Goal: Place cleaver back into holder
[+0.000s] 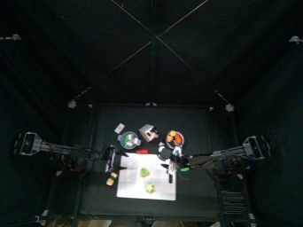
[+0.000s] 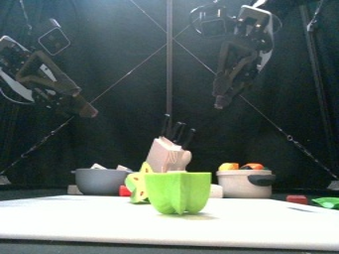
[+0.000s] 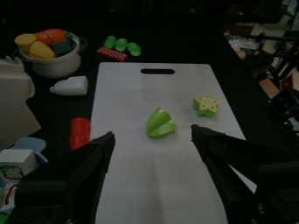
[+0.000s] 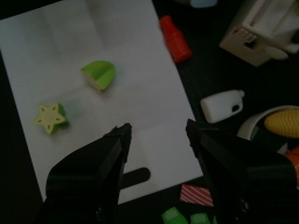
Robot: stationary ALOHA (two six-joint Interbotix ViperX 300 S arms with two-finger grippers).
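White cutting board [image 3: 140, 131], green star fruit piece [image 3: 160, 125], red-striped block [image 4: 200, 196]

Both arms are matte black: the left arm [image 2: 47, 74] and right arm [image 2: 241, 50] end in long, flat black jaws.

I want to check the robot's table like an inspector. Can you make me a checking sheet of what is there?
Surface: white cutting board on the black table.
Job's things: knife holder stands behind the board; cleaver cannot be told apart.
Clutter: green star fruit half, star-shaped slice, fruit bowl, grey bowl.
Grippers: left gripper open, empty; right gripper open, empty; both above the board.
Cables: seen along the arms.
Surroundings: black curtains.
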